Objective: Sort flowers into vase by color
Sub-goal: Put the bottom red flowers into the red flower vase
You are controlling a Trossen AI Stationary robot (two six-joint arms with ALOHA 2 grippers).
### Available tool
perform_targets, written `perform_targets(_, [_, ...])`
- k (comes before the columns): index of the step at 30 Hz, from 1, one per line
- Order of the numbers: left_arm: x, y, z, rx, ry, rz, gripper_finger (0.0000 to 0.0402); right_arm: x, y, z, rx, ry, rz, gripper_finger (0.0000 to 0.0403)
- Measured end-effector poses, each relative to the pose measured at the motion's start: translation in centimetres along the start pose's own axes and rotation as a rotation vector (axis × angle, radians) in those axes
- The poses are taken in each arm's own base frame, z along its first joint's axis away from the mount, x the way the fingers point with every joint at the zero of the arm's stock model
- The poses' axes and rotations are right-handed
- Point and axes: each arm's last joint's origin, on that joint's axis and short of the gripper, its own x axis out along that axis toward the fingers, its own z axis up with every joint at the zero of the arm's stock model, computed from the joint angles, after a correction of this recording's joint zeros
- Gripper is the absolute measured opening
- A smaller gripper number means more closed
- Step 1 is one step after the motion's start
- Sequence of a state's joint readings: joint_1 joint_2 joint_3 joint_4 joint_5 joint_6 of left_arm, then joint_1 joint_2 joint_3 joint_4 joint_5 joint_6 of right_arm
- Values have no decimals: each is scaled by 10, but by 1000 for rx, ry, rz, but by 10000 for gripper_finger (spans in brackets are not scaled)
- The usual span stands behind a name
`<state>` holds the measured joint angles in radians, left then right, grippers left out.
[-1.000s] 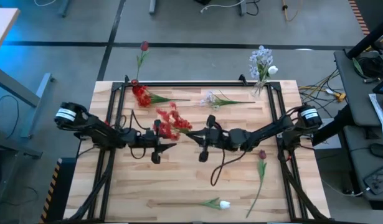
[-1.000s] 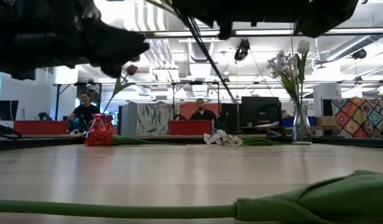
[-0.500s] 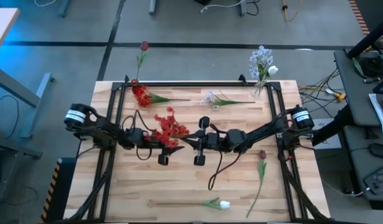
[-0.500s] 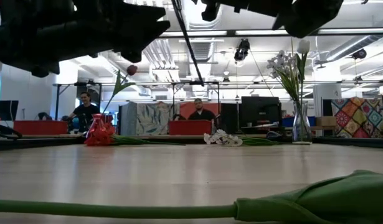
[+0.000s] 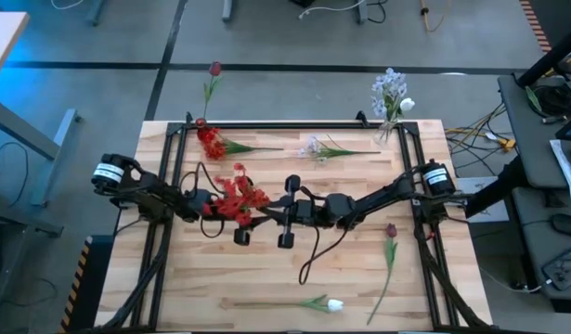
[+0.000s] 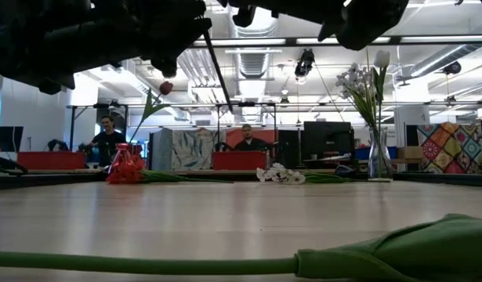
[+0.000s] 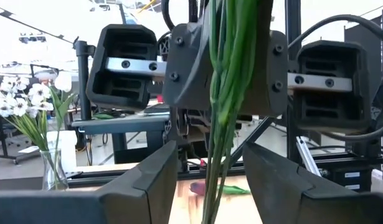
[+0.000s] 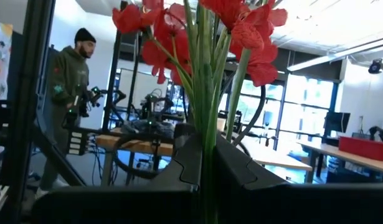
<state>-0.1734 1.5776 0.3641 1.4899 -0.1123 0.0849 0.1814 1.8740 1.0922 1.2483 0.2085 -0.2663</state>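
A red cluster flower (image 5: 234, 195) hangs in the air between my two grippers over the table's middle. My right gripper (image 5: 272, 213) points toward the table's left and is shut on its green stem. My left gripper (image 5: 255, 211) faces it, open, with one finger on either side of the stem (image 7: 217, 124); I see no touch there. The blossoms (image 8: 179, 25) lie over the left wrist. On the table rest another red cluster (image 5: 211, 144), a pale spray (image 5: 313, 147), a maroon tulip (image 5: 390, 232) and a white tulip (image 5: 333, 303). My right gripper pinches the red flower's stem (image 8: 207, 140) between its two fingers (image 8: 190, 158), below the blossoms. The fingers come level from the table's right and the stem runs on past them. The flower is lifted clear, and its lower stem (image 6: 222, 74) slants down behind the gripper.
A clear vase (image 5: 389, 116) at the far right corner holds pale blue flowers and a white tulip. Another maroon tulip (image 5: 214, 70) stands at the far left corner. A green stem and leaf (image 6: 382, 251) lie close to the low camera. People show beyond the table.
My right gripper has carried the red flower toward the table's left, up to the left gripper. The blossoms have shifted left with it, and the stem hanging below stands steeper in the low view. The left gripper has edged slightly right.
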Motion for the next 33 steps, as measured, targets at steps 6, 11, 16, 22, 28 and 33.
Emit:
perform_targets(6, [0,0,1,0,-4,0,119,0,-1,-1,-5,6,0,13])
perform_targets(11, [0,0,1,11,-6,-1,48,0,-1,-4,-15,28,1,13])
perform_targets(16, [0,0,1,29,-3,-1,8,0,-2,-4,-25,45,-10,22])
perform_targets(22, [-7,2,-1,37,26,39,3,0,-8,-4,-86,170,-113,86])
perform_targets(28, [-16,6,5,69,82,119,1,-2,-15,10,-139,315,-135,151])
perform_targets(33, [-21,9,14,81,136,142,1,-9,-26,32,-204,425,-213,178])
